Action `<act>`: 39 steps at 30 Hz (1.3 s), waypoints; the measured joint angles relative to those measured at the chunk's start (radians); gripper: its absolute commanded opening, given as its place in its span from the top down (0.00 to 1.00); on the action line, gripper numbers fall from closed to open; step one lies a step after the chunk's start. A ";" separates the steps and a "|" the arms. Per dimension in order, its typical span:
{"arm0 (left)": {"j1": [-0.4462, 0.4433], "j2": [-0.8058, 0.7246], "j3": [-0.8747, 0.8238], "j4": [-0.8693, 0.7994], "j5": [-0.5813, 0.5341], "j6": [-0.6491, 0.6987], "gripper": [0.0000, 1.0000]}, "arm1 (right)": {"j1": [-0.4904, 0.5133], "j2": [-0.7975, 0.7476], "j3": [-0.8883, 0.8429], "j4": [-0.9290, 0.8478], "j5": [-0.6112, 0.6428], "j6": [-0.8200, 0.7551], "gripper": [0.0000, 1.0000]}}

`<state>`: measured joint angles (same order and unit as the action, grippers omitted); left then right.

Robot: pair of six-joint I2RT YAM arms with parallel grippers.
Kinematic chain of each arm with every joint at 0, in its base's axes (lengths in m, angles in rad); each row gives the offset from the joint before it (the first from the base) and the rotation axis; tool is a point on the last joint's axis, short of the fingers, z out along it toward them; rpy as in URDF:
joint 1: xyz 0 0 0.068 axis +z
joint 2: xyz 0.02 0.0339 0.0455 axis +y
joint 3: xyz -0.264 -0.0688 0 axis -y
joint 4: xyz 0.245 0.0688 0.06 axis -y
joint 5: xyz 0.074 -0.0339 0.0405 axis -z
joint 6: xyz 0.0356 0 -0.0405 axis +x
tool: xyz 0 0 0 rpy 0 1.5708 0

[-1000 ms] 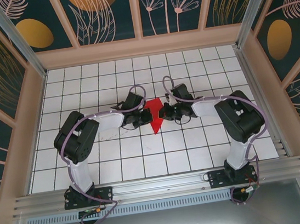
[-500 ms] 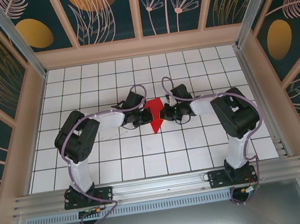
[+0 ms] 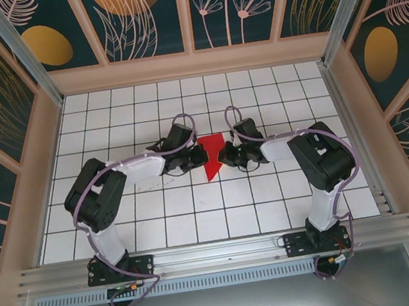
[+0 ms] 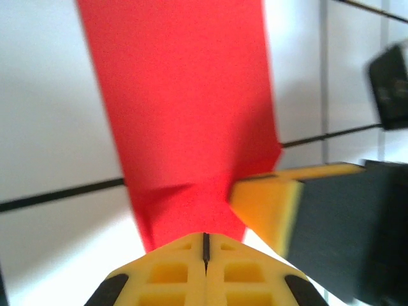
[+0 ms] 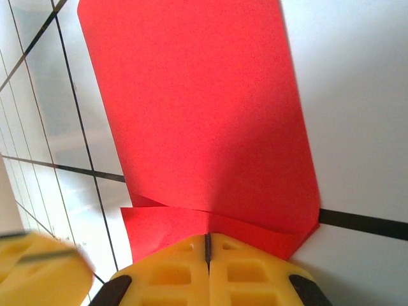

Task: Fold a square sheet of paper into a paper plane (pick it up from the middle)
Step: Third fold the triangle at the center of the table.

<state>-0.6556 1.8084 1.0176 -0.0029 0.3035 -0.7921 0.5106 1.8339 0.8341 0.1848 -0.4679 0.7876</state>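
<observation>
The red sheet of paper [image 3: 211,164] lies folded into a narrow shape on the white grid table, its point toward the near edge. My left gripper [image 3: 199,156] is shut, its tips just above the paper's left side. My right gripper [image 3: 222,155] is shut too and rests on the right side, facing the left one. In the left wrist view the closed yellow tips [image 4: 205,240] hover over the paper [image 4: 182,102], with the other gripper's finger [image 4: 264,204] close at the right. In the right wrist view the closed tips [image 5: 207,240] press a folded flap of the paper [image 5: 197,108].
The white grid table [image 3: 196,207] is boxed in by dark patterned walls with beige frames [image 3: 193,64] at the back and both sides. An aluminium rail [image 3: 218,253] carrying both arm bases runs along the near edge. Both elbows stick outward left and right.
The left arm's elbow has swung out to the left and its gripper has lifted a little off the paper. The right arm has barely moved. Both grippers stay shut.
</observation>
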 measured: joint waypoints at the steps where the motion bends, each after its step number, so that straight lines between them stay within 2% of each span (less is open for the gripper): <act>1: -0.007 -0.017 -0.009 0.008 0.004 -0.012 0.94 | 0.001 -0.001 -0.002 0.003 0.002 0.007 1.00; 5: -0.038 -0.048 -0.047 0.061 0.038 -0.056 0.94 | 0.002 -0.002 -0.011 0.019 0.006 0.031 1.00; 11: -0.069 -0.008 -0.057 0.071 0.066 -0.087 0.95 | 0.003 -0.003 -0.013 0.022 0.008 0.035 1.00; 18: -0.070 0.049 -0.058 0.071 0.066 -0.112 0.95 | 0.003 -0.003 -0.013 0.022 0.008 0.035 1.00; 39: -0.070 0.050 -0.137 0.172 0.065 -0.161 0.96 | 0.003 -0.003 -0.013 0.021 0.008 0.034 1.00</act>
<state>-0.7258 1.8584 0.8810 0.1696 0.3683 -0.9535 0.5133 1.8313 0.8215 0.2062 -0.4599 0.8215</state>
